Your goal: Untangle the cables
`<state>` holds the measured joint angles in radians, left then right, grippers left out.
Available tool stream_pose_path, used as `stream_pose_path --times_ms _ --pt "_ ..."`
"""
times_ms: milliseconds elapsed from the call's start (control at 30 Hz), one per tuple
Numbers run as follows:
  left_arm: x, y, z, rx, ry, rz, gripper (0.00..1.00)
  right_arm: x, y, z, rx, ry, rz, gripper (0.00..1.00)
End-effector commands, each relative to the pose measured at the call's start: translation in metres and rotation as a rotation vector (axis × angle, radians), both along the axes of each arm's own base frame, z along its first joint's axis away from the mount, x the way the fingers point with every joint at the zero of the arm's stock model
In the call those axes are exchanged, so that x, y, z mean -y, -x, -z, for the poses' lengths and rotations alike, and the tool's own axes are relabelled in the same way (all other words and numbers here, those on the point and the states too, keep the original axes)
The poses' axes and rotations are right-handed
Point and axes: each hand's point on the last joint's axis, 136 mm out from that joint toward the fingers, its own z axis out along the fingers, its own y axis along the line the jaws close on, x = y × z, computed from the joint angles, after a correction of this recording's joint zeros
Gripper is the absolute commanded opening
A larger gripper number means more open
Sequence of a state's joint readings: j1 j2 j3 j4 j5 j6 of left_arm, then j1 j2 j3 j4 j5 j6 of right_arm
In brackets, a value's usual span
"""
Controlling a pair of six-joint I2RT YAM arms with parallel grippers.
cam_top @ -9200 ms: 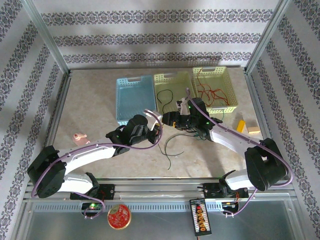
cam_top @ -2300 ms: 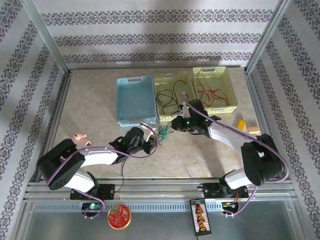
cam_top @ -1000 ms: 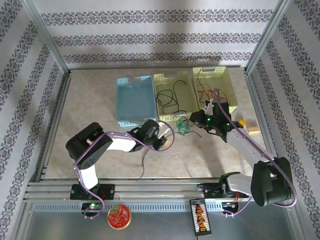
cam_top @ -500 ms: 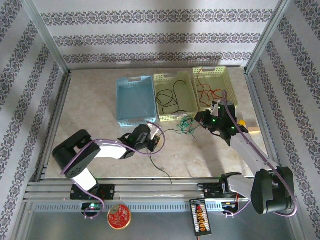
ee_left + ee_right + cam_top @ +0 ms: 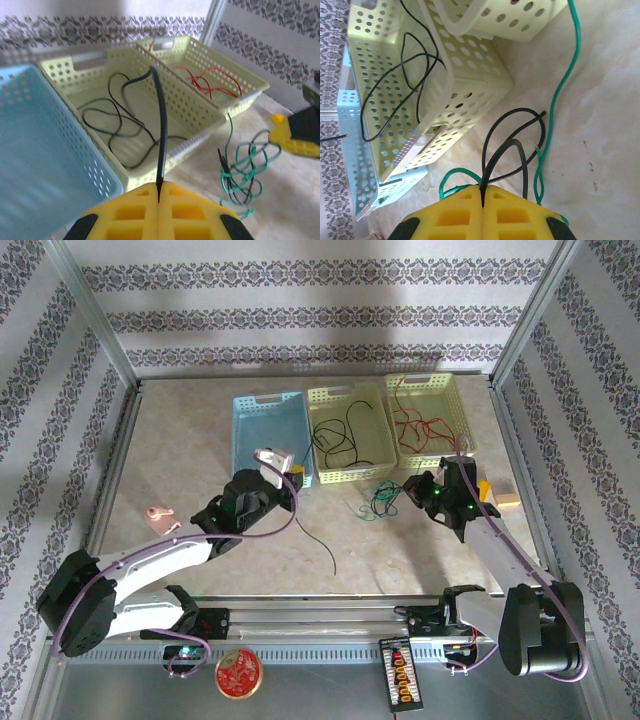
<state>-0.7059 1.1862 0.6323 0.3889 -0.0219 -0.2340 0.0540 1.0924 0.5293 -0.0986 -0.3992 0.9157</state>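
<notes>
Finding 1, position of the work. The knot of green and black cables (image 5: 378, 498) lies on the table just off the near right corner of the middle basket (image 5: 345, 476), between your two grippers. It is close to the right gripper (image 5: 414, 486) and well apart from the left gripper (image 5: 290, 473), which sits off the basket's near left corner.

Finding 2, grips. In the left wrist view, the left gripper (image 5: 159, 187) has its yellow fingers pressed together on a single black cable (image 5: 161, 130). In the top view this black cable (image 5: 322, 545) trails from that gripper away from the basket toward the near edge of the table, so its long axis runs roughly front to back. In the right wrist view, the right gripper (image 5: 483, 190) is likewise clamped, pinching a black loop (image 5: 512, 142), with a green cable (image 5: 570, 65) winding past beside it.

Finding 3, arm pose. Your left arm reaches forward, its wrist raised and looking over the basket. Your right arm is stretched out low, wrist turned in toward the basket's right corner.

Finding 4, sorted stock. Loose black strands (image 5: 117, 122) lie inside the middle basket. Red strands (image 5: 425, 427) lie in the basket on its right.

Assessment. The separation likely turns on carrying the left's black cable up over the baskets while the knot stays put. The left's black cable is already free of the knot.
</notes>
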Motion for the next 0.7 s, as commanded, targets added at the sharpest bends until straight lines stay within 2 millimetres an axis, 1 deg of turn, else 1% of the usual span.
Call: stream_pose_path --times_ms 0,33,133,333,467,567,633,667 --pt "-0.003 -0.019 -0.03 0.062 -0.011 -0.017 0.0 0.006 0.002 0.002 0.004 0.004 0.035 0.01" --pt "-0.002 -0.026 -0.038 0.079 -0.003 -0.022 0.0 0.006 0.002 0.002 0.007 0.004 0.032 0.01" --pt "-0.001 -0.056 -0.066 0.138 0.029 -0.052 0.0 0.005 0.003 -0.002 0.023 0.005 0.025 0.01" --pt "0.005 -0.13 -0.113 0.278 0.021 -0.141 0.0 0.004 0.006 -0.009 0.052 0.006 0.015 0.02" --pt "0.017 -0.178 -0.141 0.389 -0.006 -0.217 0.0 0.003 0.007 -0.011 0.06 0.004 0.003 0.02" --pt "0.023 -0.216 -0.15 0.455 -0.024 -0.309 0.0 0.002 0.009 -0.011 0.062 0.003 -0.004 0.02" --pt "0.027 -0.238 -0.145 0.485 -0.048 -0.365 0.0 0.001 0.009 -0.012 0.066 0.001 -0.013 0.02" --pt "0.031 -0.248 -0.138 0.501 -0.078 -0.388 0.0 0.0 0.009 -0.013 0.069 0.001 -0.019 0.02"
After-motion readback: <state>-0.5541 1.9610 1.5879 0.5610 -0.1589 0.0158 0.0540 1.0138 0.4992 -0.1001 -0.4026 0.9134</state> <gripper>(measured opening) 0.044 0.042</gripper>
